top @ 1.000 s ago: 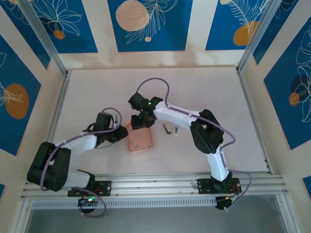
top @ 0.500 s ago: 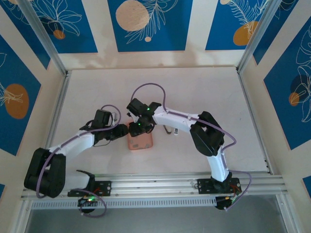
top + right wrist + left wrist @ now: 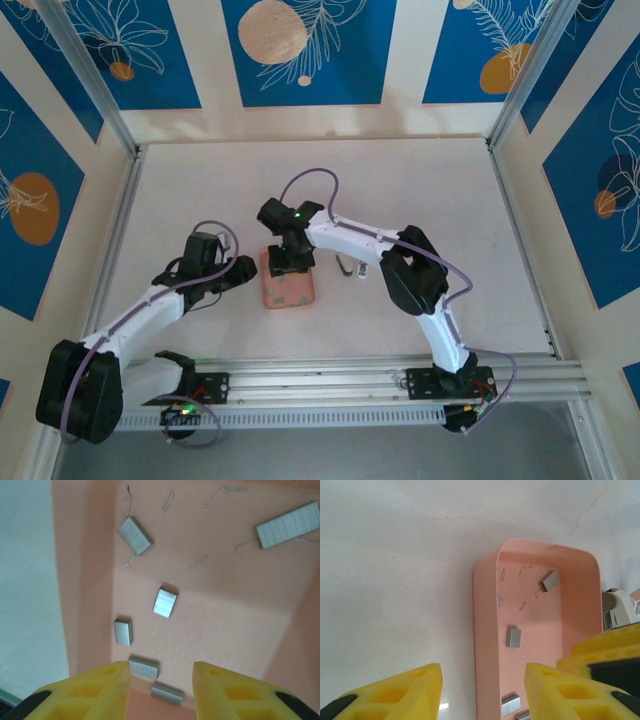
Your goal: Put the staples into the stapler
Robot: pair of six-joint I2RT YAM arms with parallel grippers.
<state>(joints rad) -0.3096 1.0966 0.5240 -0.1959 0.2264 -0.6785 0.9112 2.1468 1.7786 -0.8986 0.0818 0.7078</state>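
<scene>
Staples — just ahead of right pincer

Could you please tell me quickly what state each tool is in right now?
Left tool: open, holding nothing.
Right tool: open, holding nothing, over the pink tray.

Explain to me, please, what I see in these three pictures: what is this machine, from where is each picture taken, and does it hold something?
These are two robot arms bolted to a white table. The wide picture looks down from above and behind them. The other two come from wrist cameras, so the yellow blocks are each arm's own fingers. A pink tray holds short grey staples; a small stapler lies beside it. The left gripper and the right gripper are open near the tray, holding nothing.
</scene>
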